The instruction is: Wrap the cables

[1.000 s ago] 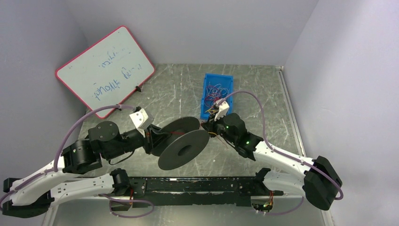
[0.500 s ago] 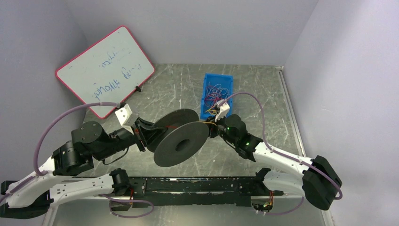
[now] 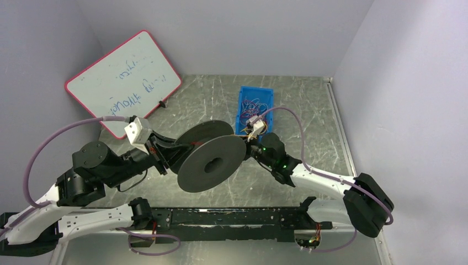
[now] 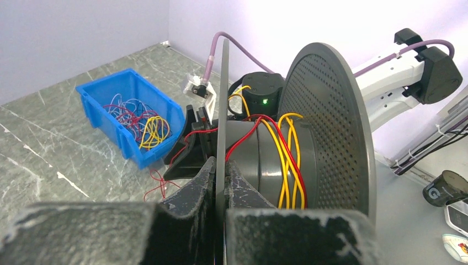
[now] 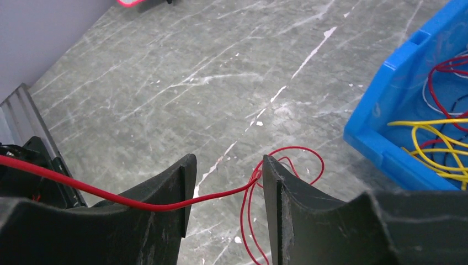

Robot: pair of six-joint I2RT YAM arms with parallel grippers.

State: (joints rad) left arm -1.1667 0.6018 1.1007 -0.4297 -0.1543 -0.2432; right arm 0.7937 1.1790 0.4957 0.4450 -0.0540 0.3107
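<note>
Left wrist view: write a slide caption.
Left gripper clamps the spool by a flange; red and yellow cables wrap its hub, blue bin behind.

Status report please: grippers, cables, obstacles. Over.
Left gripper shut on spool flange. Right gripper open, red cable through its gap. Yellow cable and red wound on hub. Loose red loops on table by blue bin.

Blue handwriting is noted on the whiteboard point(image 3: 124, 80); it is seen upside down from the top view and cannot be read. A white "G" is read on a dark cylinder point(image 4: 448, 187), left wrist view.
</note>
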